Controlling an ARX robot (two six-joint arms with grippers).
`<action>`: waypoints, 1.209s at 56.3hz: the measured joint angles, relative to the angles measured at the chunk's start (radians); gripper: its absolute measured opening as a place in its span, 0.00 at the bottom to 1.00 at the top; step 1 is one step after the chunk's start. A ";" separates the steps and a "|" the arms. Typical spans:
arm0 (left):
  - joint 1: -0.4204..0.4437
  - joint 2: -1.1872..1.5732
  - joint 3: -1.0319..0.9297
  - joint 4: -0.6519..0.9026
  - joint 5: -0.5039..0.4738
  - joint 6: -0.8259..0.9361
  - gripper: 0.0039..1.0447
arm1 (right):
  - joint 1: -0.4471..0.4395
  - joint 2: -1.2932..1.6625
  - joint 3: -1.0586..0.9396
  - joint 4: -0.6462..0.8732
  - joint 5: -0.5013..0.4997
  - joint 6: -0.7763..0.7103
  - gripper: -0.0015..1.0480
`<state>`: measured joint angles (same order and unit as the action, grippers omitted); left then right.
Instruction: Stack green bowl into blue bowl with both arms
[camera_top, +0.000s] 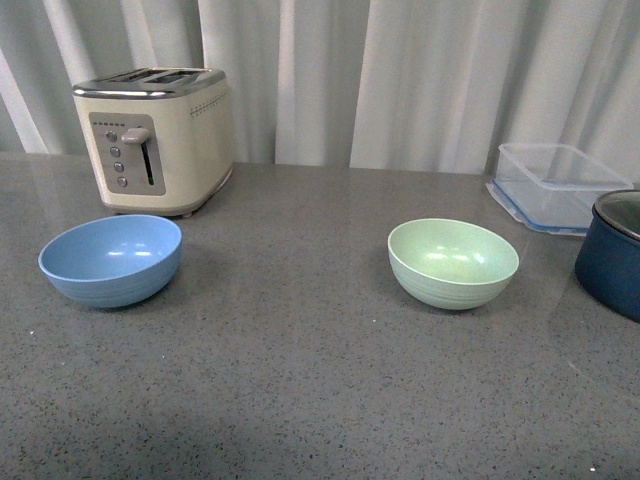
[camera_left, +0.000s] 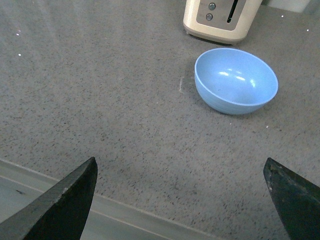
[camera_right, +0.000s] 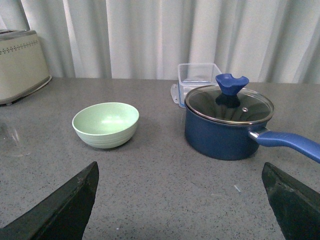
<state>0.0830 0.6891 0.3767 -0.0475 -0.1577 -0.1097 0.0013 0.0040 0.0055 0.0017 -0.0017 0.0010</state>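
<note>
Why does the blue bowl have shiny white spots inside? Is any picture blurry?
Left wrist view: the spots in the blue bowl are glare, probably from lights that are out of shot. Front view: sharp, with soft shadows beside the blue bowl and the green bowl. Right wrist view: the glass lid on the pot shows pale reflections; nothing looks blurred.

1. Kitchen-style setting: grey speckled countertop (camera_top: 320, 380).
2. Cream two-slot toaster (camera_top: 155, 140) standing at the back.
3. Lidded navy saucepan (camera_right: 225, 135) just beside a clear food container (camera_top: 560, 185).
4. Tableware: blue bowl (camera_top: 110, 260) and green bowl (camera_top: 453, 262), well apart.
5. White pleated curtain (camera_top: 400, 70) hangs behind the counter.
</note>
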 joint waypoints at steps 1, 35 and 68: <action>0.004 0.013 0.010 0.001 0.002 -0.001 0.94 | 0.000 0.000 0.000 0.000 0.000 0.000 0.90; 0.024 0.845 0.661 -0.095 0.103 -0.217 0.94 | 0.000 0.000 0.000 0.000 0.000 0.000 0.90; -0.006 1.320 1.014 -0.169 0.124 -0.273 0.94 | 0.000 0.000 0.000 0.000 0.000 0.000 0.90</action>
<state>0.0765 2.0090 1.3911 -0.2161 -0.0338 -0.3828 0.0013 0.0040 0.0055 0.0017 -0.0013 0.0010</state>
